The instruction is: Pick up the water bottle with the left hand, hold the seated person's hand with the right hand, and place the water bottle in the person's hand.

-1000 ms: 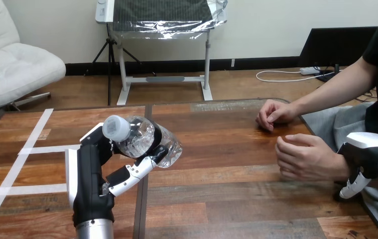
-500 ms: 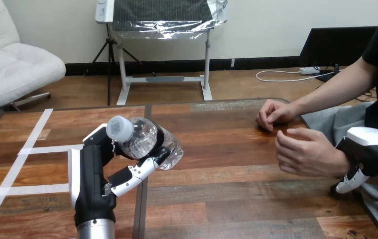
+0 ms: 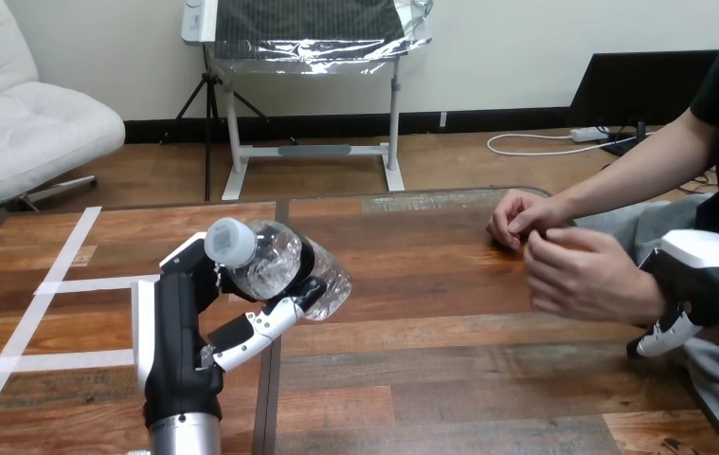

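Bottle [image 3: 279, 267] sits tilted, clamped in left hand [image 3: 175, 332]; right hand [image 3: 701, 275] (grip unclear) by person's nearer hand [image 3: 584, 275].

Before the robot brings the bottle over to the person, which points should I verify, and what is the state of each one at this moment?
1. The left hand has its fingers curled round the water bottle: ok.
2. The white cap sits on the bottle: ok.
3. The right hand grips the person's nearer hand at the wrist: cannot tell; it is right beside that wrist.
4. The nearer hand is open to take the bottle: not ok, its fingers are curled.
5. The table between the bottle and the nearer hand is free of things: ok.
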{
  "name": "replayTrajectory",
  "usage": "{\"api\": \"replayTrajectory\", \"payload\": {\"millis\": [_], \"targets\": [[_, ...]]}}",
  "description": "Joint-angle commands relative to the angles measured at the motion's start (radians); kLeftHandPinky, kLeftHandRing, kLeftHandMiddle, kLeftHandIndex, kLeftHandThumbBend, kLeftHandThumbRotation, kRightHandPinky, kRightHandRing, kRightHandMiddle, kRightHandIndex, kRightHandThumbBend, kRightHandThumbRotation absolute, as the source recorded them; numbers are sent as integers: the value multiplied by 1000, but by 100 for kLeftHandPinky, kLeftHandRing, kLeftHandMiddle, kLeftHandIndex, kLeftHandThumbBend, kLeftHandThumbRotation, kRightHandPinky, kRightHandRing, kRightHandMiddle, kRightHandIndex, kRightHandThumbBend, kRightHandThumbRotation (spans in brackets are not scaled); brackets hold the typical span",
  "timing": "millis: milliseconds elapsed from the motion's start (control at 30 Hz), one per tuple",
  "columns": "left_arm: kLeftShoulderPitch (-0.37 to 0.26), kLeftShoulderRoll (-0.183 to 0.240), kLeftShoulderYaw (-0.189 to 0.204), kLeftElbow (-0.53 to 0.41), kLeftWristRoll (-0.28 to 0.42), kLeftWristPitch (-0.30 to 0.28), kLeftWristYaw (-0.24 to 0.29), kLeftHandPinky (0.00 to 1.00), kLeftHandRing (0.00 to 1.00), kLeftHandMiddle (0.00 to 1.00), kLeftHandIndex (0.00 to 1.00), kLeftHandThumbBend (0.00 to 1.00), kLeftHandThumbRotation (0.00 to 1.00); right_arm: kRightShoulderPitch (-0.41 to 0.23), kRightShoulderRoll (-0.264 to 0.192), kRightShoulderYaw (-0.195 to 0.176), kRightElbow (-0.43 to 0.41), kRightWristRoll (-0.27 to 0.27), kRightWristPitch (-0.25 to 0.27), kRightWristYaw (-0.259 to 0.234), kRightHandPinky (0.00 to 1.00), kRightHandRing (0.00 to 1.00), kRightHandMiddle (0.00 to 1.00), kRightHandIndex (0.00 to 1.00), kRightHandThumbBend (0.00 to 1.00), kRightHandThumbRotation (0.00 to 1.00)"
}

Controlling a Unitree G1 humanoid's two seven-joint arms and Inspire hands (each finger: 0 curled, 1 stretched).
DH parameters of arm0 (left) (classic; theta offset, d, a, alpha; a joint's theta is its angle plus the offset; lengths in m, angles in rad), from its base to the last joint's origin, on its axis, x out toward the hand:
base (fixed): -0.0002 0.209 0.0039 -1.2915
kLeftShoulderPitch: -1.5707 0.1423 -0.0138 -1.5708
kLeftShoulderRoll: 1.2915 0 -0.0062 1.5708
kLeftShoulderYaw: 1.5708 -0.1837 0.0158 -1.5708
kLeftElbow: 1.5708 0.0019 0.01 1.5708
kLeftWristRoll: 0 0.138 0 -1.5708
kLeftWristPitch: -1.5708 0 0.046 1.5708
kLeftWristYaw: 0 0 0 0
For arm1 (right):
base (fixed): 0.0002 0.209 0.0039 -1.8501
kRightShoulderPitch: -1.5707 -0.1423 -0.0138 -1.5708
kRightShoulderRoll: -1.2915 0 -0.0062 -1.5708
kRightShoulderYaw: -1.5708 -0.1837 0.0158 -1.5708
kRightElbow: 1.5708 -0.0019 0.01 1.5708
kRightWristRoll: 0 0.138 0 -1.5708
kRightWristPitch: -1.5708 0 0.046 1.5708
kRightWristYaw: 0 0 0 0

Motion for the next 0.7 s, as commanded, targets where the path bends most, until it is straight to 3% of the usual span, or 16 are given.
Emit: {"api": "replayTrajectory", "payload": {"millis": [0, 667], "targets": [[-102, -13, -17, -66, -8, 0, -12, 38, 41, 43, 48, 63, 0, -32, -14, -33, -85, 12, -4, -11, 22, 32, 43, 45, 68, 0], [-167, -25, -62, -87, 38, 66, -42, 41, 41, 42, 48, 63, 0, -1, -37, -88, -168, 15, -25, -18, 21, 29, 39, 42, 72, 0]]}}
